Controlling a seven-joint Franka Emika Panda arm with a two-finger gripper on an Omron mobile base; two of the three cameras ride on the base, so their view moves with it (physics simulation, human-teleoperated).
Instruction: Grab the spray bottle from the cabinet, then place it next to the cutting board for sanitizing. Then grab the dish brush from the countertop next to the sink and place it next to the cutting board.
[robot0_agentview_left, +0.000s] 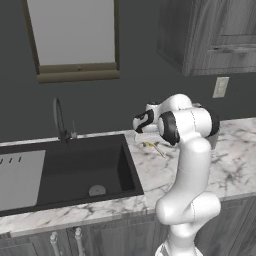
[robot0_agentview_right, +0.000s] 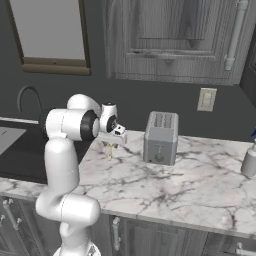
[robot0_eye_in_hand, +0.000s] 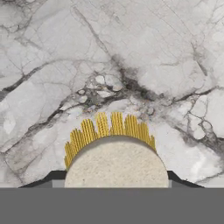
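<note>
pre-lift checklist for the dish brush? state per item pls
1. Dish brush between the fingertips: ok, its round head with yellow bristles sits right at the gripper in the hand view.
2. Jaws closed firmly on it: cannot tell, contact faces hidden.
3. Brush off the countertop: cannot tell.
4. Spray bottle already on the countertop: ok, at the right edge of the right base view.
5. Toaster on the route right: not ok, it stands between; lift high.
6. Cutting board location: cannot tell.
</note>
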